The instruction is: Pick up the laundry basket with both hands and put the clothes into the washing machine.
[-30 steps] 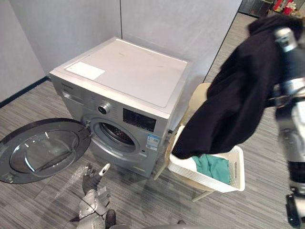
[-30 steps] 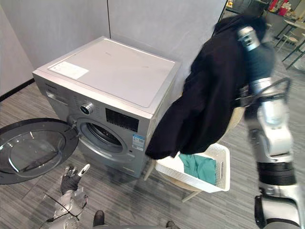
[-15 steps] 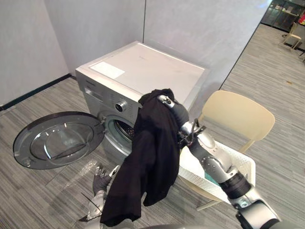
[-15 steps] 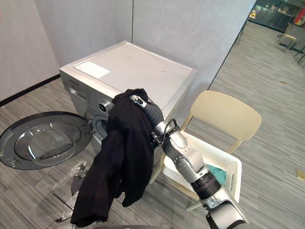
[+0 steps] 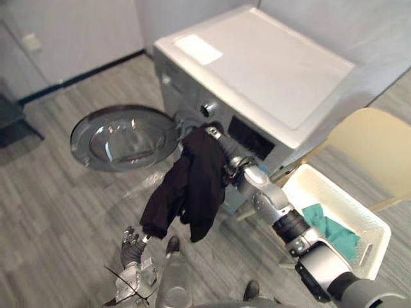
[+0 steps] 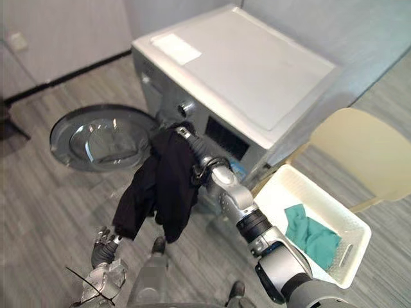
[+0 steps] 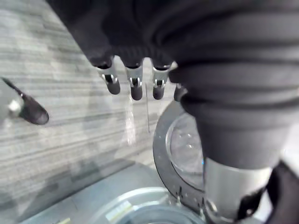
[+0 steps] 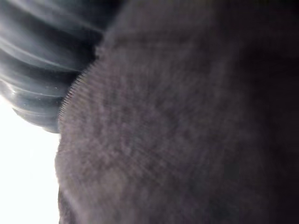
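A black garment (image 5: 192,186) hangs draped over my right hand (image 5: 216,136), right in front of the silver washing machine (image 5: 270,70), and it hides the drum opening. The cloth covers that hand, and the right wrist view has dark cloth (image 8: 187,121) pressed up close. The round door (image 5: 122,138) stands swung wide to the left. The white laundry basket (image 5: 321,183) sits on a cream chair (image 5: 366,138) to the right, with a green cloth (image 5: 331,228) in it. My left hand (image 5: 131,242) hangs low near the floor, its fingers (image 7: 135,86) straight and holding nothing.
The open door (image 7: 187,149) reaches out over the grey plank floor on the left. A dark piece of furniture (image 5: 9,122) stands at the far left edge. The basket and chair stand close against the machine's right side.
My right arm has swung the black garment from above the basket leftward and down to the machine's front. The camera has tilted and shifted. The left hand has stayed low.
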### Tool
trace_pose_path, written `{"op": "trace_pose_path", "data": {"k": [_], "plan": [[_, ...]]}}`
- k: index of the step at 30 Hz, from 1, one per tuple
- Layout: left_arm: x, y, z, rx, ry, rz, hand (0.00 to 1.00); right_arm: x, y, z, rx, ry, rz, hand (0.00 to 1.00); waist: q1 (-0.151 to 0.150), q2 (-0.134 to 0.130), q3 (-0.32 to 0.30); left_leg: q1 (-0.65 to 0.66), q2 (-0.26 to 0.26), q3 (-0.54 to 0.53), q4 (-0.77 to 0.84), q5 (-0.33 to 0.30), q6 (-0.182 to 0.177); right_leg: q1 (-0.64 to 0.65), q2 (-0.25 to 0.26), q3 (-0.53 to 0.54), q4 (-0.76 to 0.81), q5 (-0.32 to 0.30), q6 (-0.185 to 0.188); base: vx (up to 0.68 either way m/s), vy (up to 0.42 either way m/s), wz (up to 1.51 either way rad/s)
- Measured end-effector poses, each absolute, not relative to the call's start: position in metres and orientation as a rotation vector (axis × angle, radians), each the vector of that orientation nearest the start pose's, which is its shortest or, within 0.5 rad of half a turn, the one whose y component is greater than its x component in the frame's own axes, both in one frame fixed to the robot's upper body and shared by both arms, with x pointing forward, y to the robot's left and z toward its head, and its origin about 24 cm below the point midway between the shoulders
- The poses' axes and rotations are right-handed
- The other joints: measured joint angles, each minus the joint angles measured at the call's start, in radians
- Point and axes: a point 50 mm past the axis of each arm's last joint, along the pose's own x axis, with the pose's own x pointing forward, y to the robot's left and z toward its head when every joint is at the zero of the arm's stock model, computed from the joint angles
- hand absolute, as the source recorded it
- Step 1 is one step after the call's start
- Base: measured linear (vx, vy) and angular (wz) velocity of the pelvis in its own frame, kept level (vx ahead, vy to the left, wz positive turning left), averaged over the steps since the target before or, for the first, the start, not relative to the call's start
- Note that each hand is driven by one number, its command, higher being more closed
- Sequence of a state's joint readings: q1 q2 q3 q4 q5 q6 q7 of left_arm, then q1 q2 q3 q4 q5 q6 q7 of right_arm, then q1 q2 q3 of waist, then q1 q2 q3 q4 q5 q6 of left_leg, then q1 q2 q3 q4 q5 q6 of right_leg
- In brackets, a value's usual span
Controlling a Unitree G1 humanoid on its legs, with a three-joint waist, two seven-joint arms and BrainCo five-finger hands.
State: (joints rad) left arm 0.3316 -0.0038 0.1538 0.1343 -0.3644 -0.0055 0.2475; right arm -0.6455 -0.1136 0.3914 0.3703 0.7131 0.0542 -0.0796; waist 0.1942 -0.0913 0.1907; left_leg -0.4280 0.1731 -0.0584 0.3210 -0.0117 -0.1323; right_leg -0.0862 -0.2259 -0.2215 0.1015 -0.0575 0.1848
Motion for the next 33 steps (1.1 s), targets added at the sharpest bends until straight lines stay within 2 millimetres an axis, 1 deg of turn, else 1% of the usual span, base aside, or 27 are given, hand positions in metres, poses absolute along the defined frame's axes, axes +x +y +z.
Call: {"op": "trace_pose_path", "data": {"k": [1,2,3,4,5,7,10,13,15,16,17,19,21,22,23,25,27,30,31,33], "plan": [[0.15,0.217,-0.054,-0.294,0.431,0.569,0.0,0.345,-0.046,0.12,0.364,0.009,0.428,1.0,0.005,-0.01,0.006,-0.006,-0.008,-0.001,-0.007,0.001,-0.001,-0.005,-0.006,-0.001,-0.001,0.002,-0.003,0.04,0.123,0.42],[0.153,0.219,-0.049,-0.287,0.41,0.561,0.0,0.352,-0.052,0.121,0.369,0.017,0.383,1.0,0.022,-0.016,0.02,-0.02,-0.018,-0.013,-0.003,0.001,-0.001,-0.005,-0.008,-0.005,0.0,0.004,-0.006,0.05,0.04,0.32],[0.155,0.219,-0.044,-0.292,0.386,0.557,0.0,0.358,-0.059,0.126,0.382,0.004,0.338,1.0,0.04,-0.013,0.043,-0.028,-0.024,-0.02,-0.001,0.001,-0.002,-0.006,-0.01,-0.019,0.003,0.004,-0.005,0.05,0.027,0.3],[0.156,0.218,-0.043,-0.299,0.379,0.554,0.0,0.361,-0.062,0.13,0.388,-0.007,0.318,1.0,0.048,-0.01,0.053,-0.033,-0.025,-0.025,0.0,0.002,-0.002,-0.007,-0.01,-0.027,0.003,0.004,-0.004,0.03,-0.002,0.3],[0.155,0.213,-0.043,-0.308,0.383,0.538,0.0,0.367,-0.071,0.141,0.403,-0.041,0.269,1.0,0.057,0.007,0.076,-0.049,-0.029,-0.039,0.001,0.004,-0.004,-0.011,-0.011,-0.051,0.008,0.004,0.004,0.03,-0.012,0.23],[0.156,0.208,-0.042,-0.319,0.379,0.514,0.0,0.371,-0.081,0.146,0.425,-0.055,0.215,1.0,0.068,0.013,0.087,-0.06,-0.03,-0.045,-0.001,0.014,-0.002,-0.024,-0.01,-0.06,0.015,0.006,0.011,0.04,-0.023,0.13],[0.162,0.195,-0.033,-0.345,0.341,0.463,0.0,0.379,-0.099,0.156,0.464,-0.079,0.11,1.0,0.068,0.019,0.114,-0.083,-0.033,-0.063,0.0,0.025,-0.001,-0.025,-0.01,-0.105,0.018,0.009,0.016,0.06,-0.028,0.15],[0.172,0.179,-0.02,-0.366,0.281,0.385,0.0,0.383,-0.098,0.17,0.486,-0.111,0.098,1.0,0.071,0.02,0.166,-0.098,-0.038,-0.073,-0.003,0.024,-0.002,-0.031,-0.018,-0.16,0.027,0.009,0.016,0.02,-0.01,0.13],[0.175,0.176,-0.016,-0.375,0.26,0.374,0.0,0.387,-0.099,0.182,0.503,-0.132,0.09,1.0,0.082,0.026,0.187,-0.124,-0.043,-0.079,-0.001,0.024,-0.002,-0.054,-0.024,-0.18,0.041,0.008,0.016,-0.01,0.018,0.11],[0.178,0.174,-0.015,-0.383,0.249,0.367,0.0,0.393,-0.111,0.189,0.551,-0.142,0.031,1.0,0.094,0.034,0.207,-0.136,-0.05,-0.085,0.002,0.024,-0.002,-0.061,-0.03,-0.193,0.045,0.008,0.017,0.0,0.034,0.18],[0.178,0.172,-0.014,-0.388,0.248,0.361,0.0,0.394,-0.113,0.191,0.561,-0.14,0.025,1.0,0.095,0.037,0.214,-0.142,-0.055,-0.089,0.004,0.024,-0.002,-0.061,-0.033,-0.201,0.046,0.008,0.017,-0.01,0.04,0.29],[0.178,0.172,-0.015,-0.401,0.25,0.363,0.0,0.402,-0.128,0.194,0.651,-0.118,-0.061,1.0,0.096,0.042,0.22,-0.183,-0.072,-0.109,0.012,0.025,-0.001,-0.08,-0.048,-0.241,0.058,0.008,0.018,0.01,0.053,0.34],[0.178,0.171,-0.015,-0.402,0.251,0.362,0.0,0.405,-0.136,0.197,0.682,-0.114,-0.093,1.0,0.097,0.044,0.233,-0.207,-0.084,-0.112,0.026,0.027,0.002,-0.093,-0.058,-0.249,0.064,0.009,0.02,0.03,0.07,0.2],[0.178,0.168,-0.015,-0.408,0.254,0.356,0.0,0.403,-0.139,0.205,0.699,-0.161,-0.098,1.0,0.093,0.05,0.244,-0.225,-0.091,-0.114,0.04,0.022,0.01,-0.098,-0.064,-0.255,0.065,0.014,0.028,0.02,0.102,0.1],[0.179,0.168,-0.015,-0.406,0.252,0.354,0.0,0.403,-0.138,0.206,0.706,-0.169,-0.099,1.0,0.093,0.046,0.248,-0.226,-0.092,-0.111,0.041,0.02,0.012,-0.1,-0.067,-0.254,0.065,0.017,0.032,-0.01,0.092,-0.01],[0.183,0.168,-0.012,-0.405,0.231,0.343,0.0,0.403,-0.14,0.209,0.715,-0.184,-0.102,1.0,0.096,0.049,0.251,-0.233,-0.092,-0.103,0.034,0.011,0.018,-0.114,-0.071,-0.25,0.068,0.019,0.037,-0.05,0.049,-0.1],[0.187,0.165,-0.009,-0.408,0.217,0.33,0.0,0.404,-0.138,0.221,0.715,-0.215,-0.087,1.0,0.095,0.056,0.261,-0.248,-0.077,-0.069,0.026,0.014,0.016,-0.13,-0.07,-0.247,0.056,0.014,0.043,-0.09,0.011,-0.08],[0.187,0.16,-0.012,-0.41,0.232,0.31,0.0,0.404,-0.139,0.223,0.711,-0.224,-0.078,1.0,0.097,0.058,0.263,-0.251,-0.068,-0.05,0.024,0.018,0.017,-0.131,-0.067,-0.241,0.038,0.016,0.043,-0.06,-0.002,-0.08],[0.187,0.159,-0.012,-0.41,0.236,0.306,0.0,0.404,-0.139,0.223,0.711,-0.226,-0.077,1.0,0.096,0.058,0.263,-0.251,-0.067,-0.045,0.026,0.025,0.023,-0.131,-0.066,-0.237,0.034,0.018,0.042,-0.02,0.001,-0.05],[0.191,0.158,-0.013,-0.408,0.236,0.299,0.0,0.402,-0.136,0.223,0.715,-0.235,-0.067,1.0,0.095,0.056,0.264,-0.251,-0.066,-0.04,0.031,0.027,0.026,-0.129,-0.064,-0.23,0.023,0.031,0.043,0.02,0.002,-0.1]]}}
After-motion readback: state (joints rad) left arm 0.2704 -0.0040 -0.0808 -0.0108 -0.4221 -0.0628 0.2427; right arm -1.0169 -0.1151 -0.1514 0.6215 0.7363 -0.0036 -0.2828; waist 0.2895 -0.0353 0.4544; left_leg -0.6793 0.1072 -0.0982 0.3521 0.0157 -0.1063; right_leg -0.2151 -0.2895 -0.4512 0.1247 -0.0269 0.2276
